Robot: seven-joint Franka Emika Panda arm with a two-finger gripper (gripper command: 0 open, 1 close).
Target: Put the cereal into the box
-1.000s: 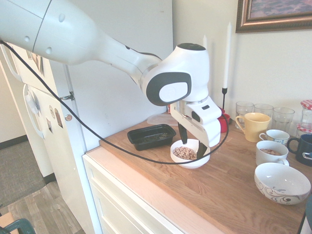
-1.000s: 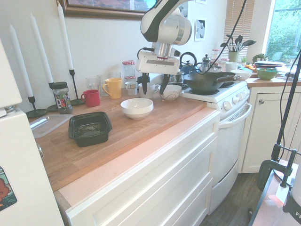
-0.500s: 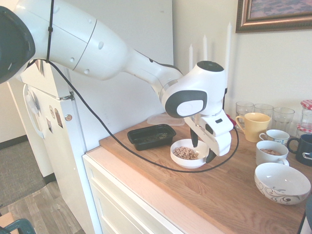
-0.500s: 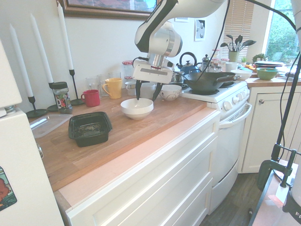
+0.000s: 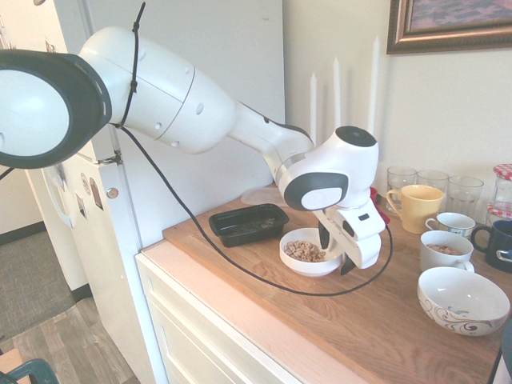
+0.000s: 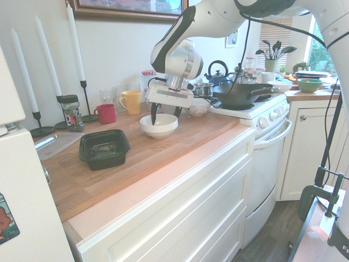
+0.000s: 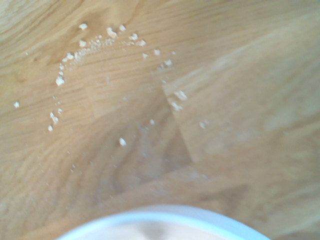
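Near the middle of the first exterior view, a round white ceramic bowl (image 5: 310,251) sits on the butcher-block wooden countertop (image 5: 376,308), and inside it lies the cereal (image 5: 303,250), a small heap of tan ring-like pieces. The white arm's two-finger gripper (image 5: 337,252) hangs at the bowl's right edge, tilted, its dark fingers (image 5: 324,235) spread apart with one on each side of the rim and nothing held between them. From the second exterior view the same gripper (image 6: 165,112) stands just above the bowl (image 6: 158,125), in the upper middle of the frame, the fingers straddling the back of the rim.

The box, a shallow black rectangular plastic tray (image 5: 249,223) with rounded corners, rests just beside the bowl toward the left of the frame, apart from it, with no cereal in it that I can see. In the second exterior view the tray (image 6: 104,148) sits left of centre on the counter.

The wrist view shows blurred wood grain with pale crumbs (image 7: 105,41) scattered in the upper left, and the bowl's white rim (image 7: 165,220) curving along the bottom edge.
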